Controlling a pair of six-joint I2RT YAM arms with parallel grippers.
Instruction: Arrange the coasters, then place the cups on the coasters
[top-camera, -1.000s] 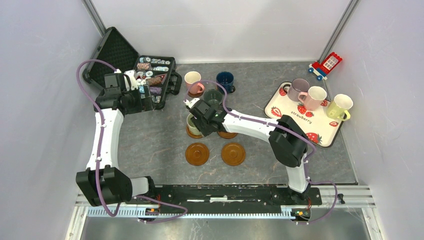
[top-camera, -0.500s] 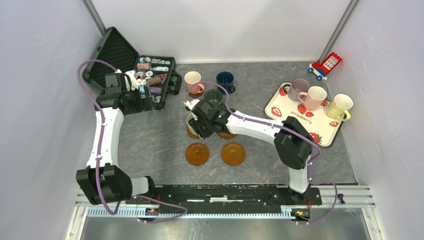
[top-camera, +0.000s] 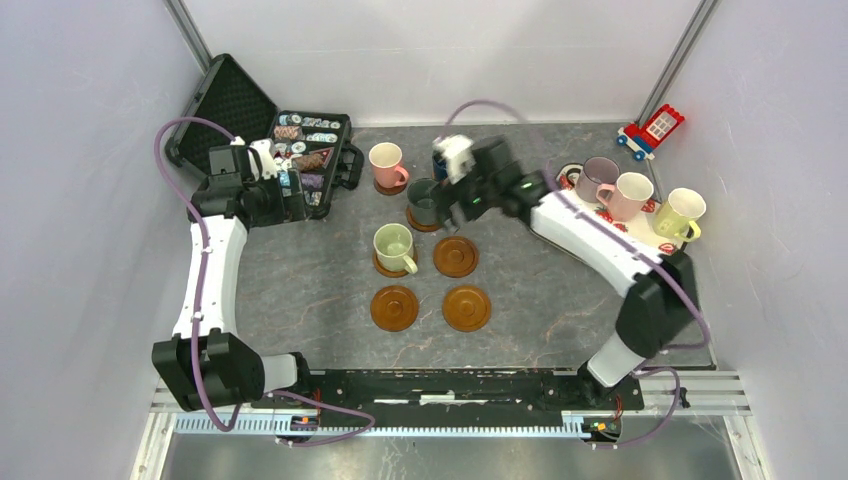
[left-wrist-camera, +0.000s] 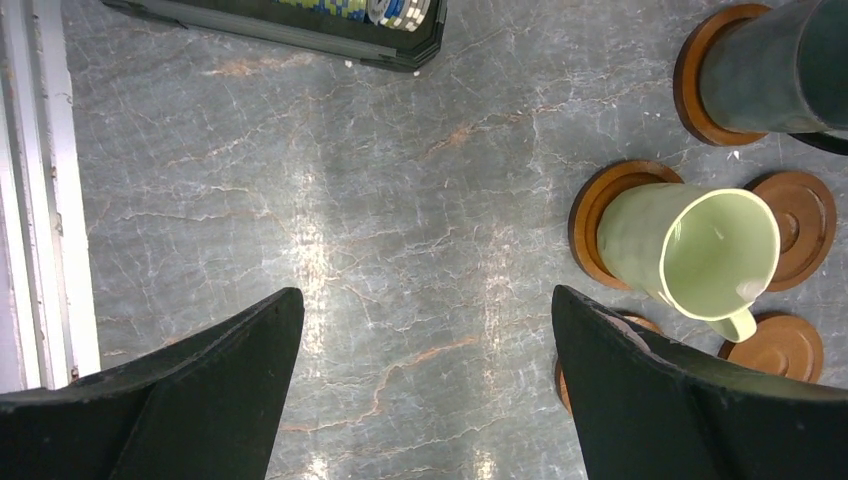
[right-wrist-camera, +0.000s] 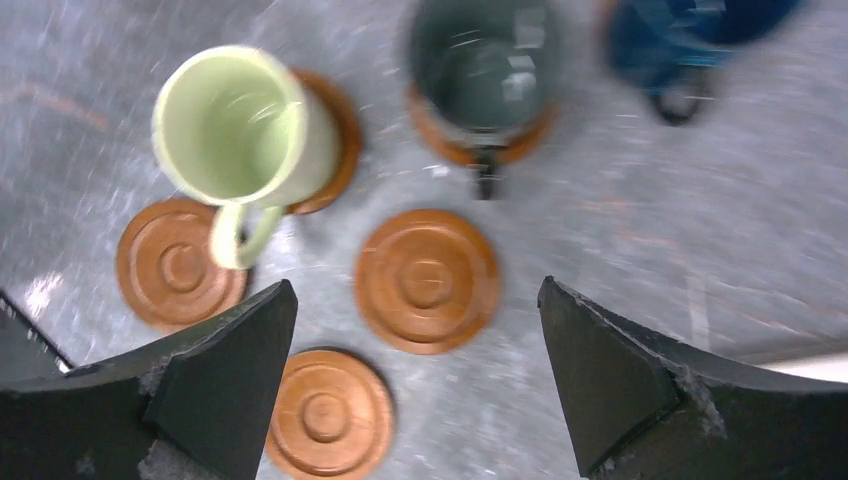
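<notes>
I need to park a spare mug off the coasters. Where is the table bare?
Bare table lies left of the light green mug, in front of the chip case, and between the bare coasters and the strawberry tray. It is crowded around the pink mug and dark green mug at the back.

Grey marbled tabletop (top-camera: 300, 280) enclosed by plain pale lilac walls (top-camera: 440, 50).

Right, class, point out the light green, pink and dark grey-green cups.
light green cup (top-camera: 393, 242): top view, its inside.
pink cup (top-camera: 384, 157): top view, its inside.
dark grey-green cup (top-camera: 423, 198): top view, its inside.
</notes>
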